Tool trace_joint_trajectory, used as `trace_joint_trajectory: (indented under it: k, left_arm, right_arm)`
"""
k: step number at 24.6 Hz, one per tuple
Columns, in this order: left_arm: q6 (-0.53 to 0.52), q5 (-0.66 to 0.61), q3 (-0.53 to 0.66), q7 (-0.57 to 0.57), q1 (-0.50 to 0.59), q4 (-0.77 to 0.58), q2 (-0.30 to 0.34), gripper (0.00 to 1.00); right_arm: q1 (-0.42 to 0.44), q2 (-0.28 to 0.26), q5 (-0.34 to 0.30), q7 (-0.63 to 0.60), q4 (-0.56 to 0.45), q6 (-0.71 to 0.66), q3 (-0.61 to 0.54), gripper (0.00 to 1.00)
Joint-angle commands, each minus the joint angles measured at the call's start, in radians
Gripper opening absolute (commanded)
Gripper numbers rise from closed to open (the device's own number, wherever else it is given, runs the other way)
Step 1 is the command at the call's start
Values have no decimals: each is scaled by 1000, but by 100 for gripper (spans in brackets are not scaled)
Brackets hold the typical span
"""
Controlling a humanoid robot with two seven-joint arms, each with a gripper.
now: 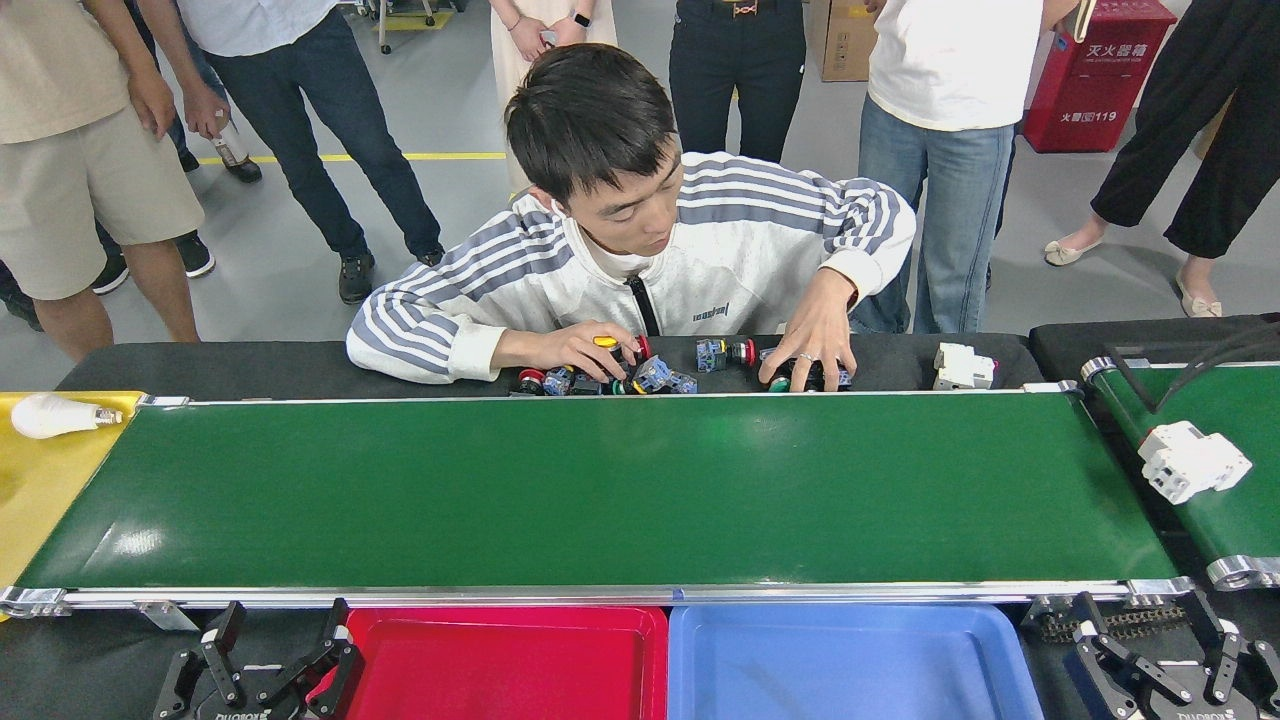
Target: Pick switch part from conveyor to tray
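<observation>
Waiting stage: both grippers, left (262, 668) and right (1165, 665), hang open near the empty conveyor (600, 490); a white switch part (1192, 461) rides the right feeder belt (1225, 420), calling for a pick once it arrives.

Single head view, looking forward and down, conveyor (600, 490) close below

White switch part (1193, 461) on side belt (1225, 490)

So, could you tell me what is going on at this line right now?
A person in a striped top leans over the far edge, both hands among a pile of small push-button switches. The long green conveyor carries nothing yet. A white switch part lies on the shorter belt to the right. The red tray and blue tray hold nothing, and the left gripper and right gripper wait open below.
</observation>
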Motion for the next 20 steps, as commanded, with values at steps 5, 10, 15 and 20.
trace_joint_trajectory:
  k: [5,10,15,20]
  left_arm:
    - [-30,2,-6,8,-3,-8,24,100]
    - [-30,2,-8,8,-5,-8,27,100]
    - [-32,2,-8,8,9,-8,27,100]
    - [-32,2,-8,8,10,-6,27,100]
  right_arm:
    - [-36,-13,3,6,-2,5,-2,100]
    - [-104,-13,39,28,47,8,1,100]
    - [-147,-10,40,66,93,6,6,100]
    - [-254,-13,42,97,197,9,57,100]
